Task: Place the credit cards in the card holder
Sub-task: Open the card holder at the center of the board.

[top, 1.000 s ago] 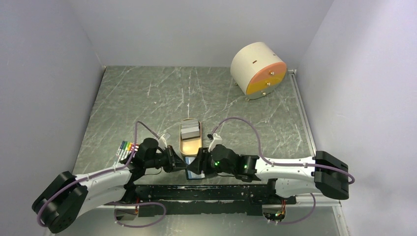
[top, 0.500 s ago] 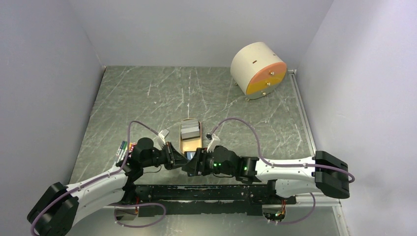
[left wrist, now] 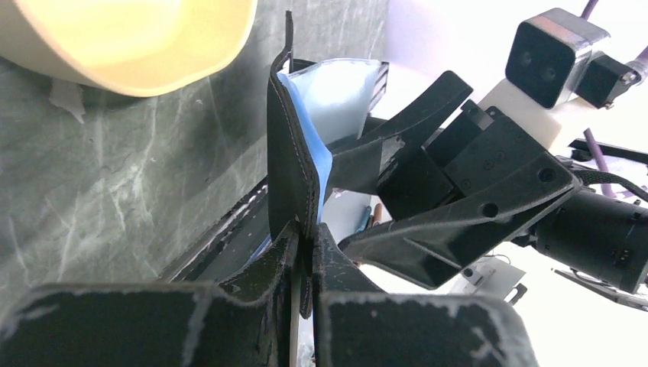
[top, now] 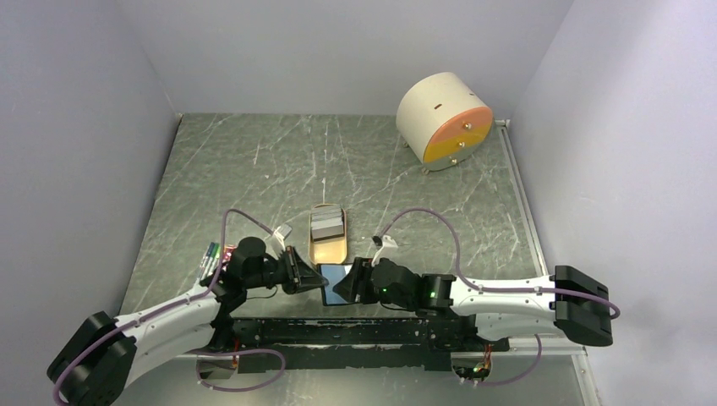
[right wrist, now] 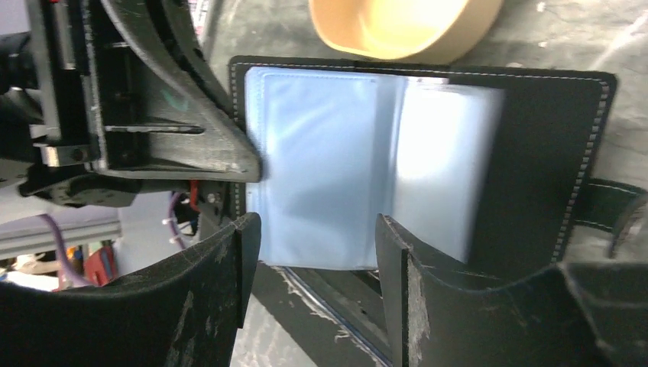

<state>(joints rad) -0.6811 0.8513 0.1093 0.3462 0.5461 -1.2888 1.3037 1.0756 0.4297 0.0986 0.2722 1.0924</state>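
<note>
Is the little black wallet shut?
No, the card holder is spread open, its glossy blue-grey inside facing the right wrist camera.

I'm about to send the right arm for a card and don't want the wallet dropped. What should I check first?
1. The card holder is open, blue pockets showing: ok.
2. The left gripper is shut on the holder's black cover edge: ok.
3. The right gripper is open: ok.
4. The credit cards sit stacked in the tan tray, uncovered from above: ok.
5. Pocket mouth wide enough for a card: cannot tell.
</note>
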